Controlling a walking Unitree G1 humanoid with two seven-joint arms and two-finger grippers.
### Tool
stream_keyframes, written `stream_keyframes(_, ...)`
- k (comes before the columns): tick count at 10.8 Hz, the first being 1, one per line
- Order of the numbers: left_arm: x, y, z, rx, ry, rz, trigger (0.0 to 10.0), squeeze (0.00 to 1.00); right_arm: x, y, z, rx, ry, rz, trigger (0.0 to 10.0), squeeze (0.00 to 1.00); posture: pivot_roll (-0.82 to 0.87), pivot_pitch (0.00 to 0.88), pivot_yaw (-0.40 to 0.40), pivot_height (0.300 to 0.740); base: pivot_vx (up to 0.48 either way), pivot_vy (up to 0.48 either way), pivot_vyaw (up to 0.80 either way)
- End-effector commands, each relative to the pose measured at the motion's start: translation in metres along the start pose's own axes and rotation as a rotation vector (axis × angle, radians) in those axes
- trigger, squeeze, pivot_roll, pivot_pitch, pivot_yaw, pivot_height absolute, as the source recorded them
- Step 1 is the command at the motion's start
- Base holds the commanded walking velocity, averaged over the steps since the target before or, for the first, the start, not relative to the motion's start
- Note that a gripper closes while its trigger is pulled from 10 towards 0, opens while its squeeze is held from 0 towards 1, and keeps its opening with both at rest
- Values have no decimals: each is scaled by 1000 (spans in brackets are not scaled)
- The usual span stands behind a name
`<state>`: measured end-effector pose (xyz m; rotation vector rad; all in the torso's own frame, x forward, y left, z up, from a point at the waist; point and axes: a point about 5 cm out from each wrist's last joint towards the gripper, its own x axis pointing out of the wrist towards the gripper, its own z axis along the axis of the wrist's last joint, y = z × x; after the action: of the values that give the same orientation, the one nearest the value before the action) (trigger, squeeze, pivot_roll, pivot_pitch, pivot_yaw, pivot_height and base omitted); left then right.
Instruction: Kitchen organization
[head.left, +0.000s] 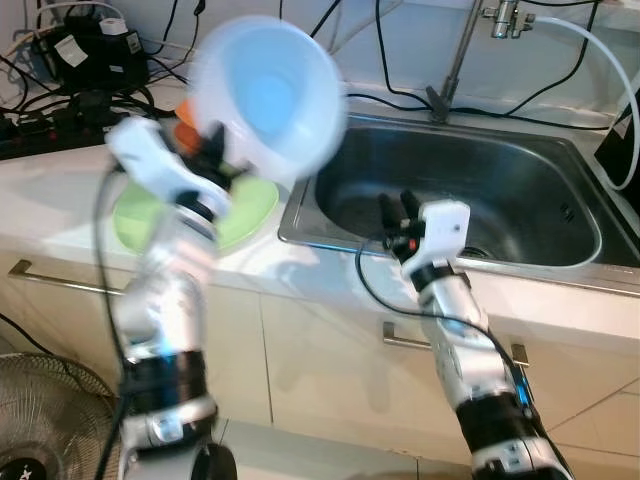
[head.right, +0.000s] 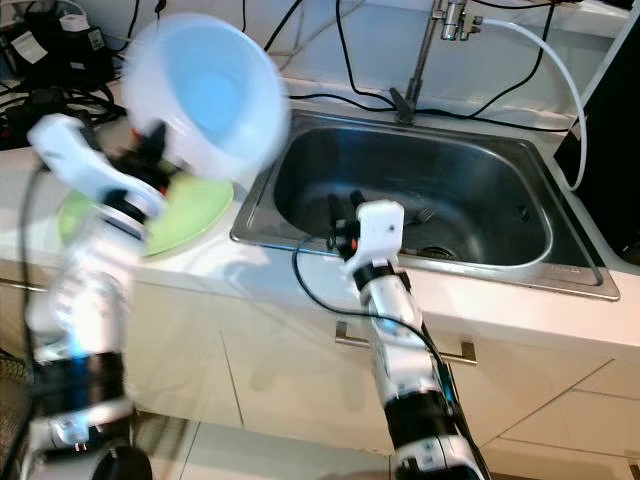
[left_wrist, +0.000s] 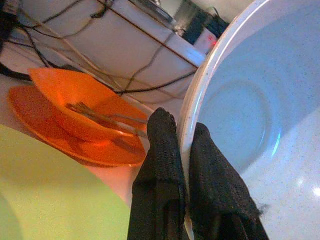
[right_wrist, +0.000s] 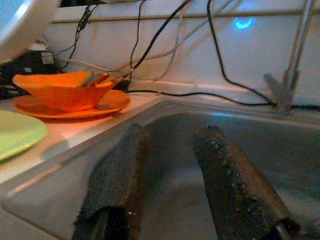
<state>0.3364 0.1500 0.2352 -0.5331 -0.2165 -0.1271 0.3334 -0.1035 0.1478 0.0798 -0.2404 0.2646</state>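
Note:
A large pale blue bowl (head.left: 268, 92) is held up in the air above the counter, tilted with its inside facing me. My left gripper (left_wrist: 181, 150) is shut on its rim, one finger on each side of the wall. Below it a green plate (head.left: 250, 215) lies on the counter beside the sink. An orange bowl (right_wrist: 62, 90) with cutlery in it sits on an orange plate (right_wrist: 112, 104) further back. My right gripper (head.left: 396, 210) is open at the front edge of the steel sink (head.left: 520, 180), with nothing between its fingers (right_wrist: 230, 175).
A tap (head.left: 455, 62) rises behind the sink with a white hose (head.left: 600, 50) at the right. Black cables and a power strip (head.left: 60, 130) lie along the back wall. A fork (head.right: 422, 213) lies in the sink. A fan (head.left: 40, 420) stands on the floor at left.

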Motion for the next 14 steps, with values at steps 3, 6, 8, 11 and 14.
stream_keyframes(3,0,-9,-8,41,-26,-48,10000,0,10,-1,13,136,-19,1,10000,1000,204,0,-28,740,0,0,0)
stream_keyframes(6,-2,-9,-12,90,-33,-62,10000,0,12,1,19,326,-23,-11,10000,0,204,0,-26,740,0,0,0)
stream_keyframes(8,-2,-10,-12,96,-38,-68,10000,0,13,-1,23,404,-29,-16,10000,0,205,0,-25,740,0,0,0)
stream_keyframes(11,-2,-12,-17,113,-33,-91,10000,0,16,2,33,522,-47,11,10000,0,201,0,-22,740,0,0,0)
stream_keyframes(14,-2,-16,-20,106,-26,-107,10000,0,16,6,37,565,-46,45,10000,0,203,0,-23,740,0,0,0)
